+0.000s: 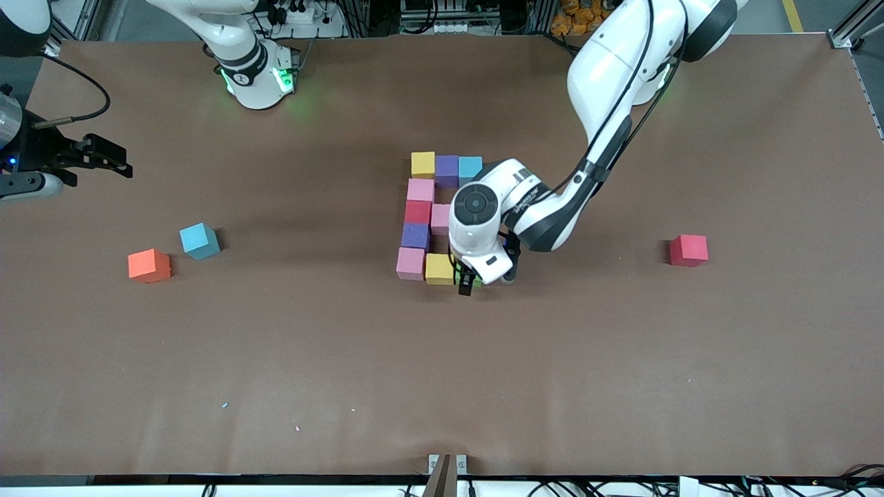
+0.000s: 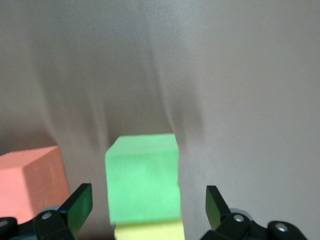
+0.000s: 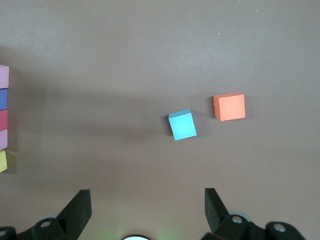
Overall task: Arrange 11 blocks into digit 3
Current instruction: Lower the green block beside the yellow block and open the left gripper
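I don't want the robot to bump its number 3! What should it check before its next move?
1. Left gripper open, with gaps on both sides of the green block: ok.
2. Green block touching the yellow block in the row nearest the front camera: ok.
3. Middle row complete next to its pink block: ok.
4. Spare blocks on the table: orange block, loose blue block, loose red block: ok.
5. Right gripper open, waiting at the right arm's end of the table: ok.
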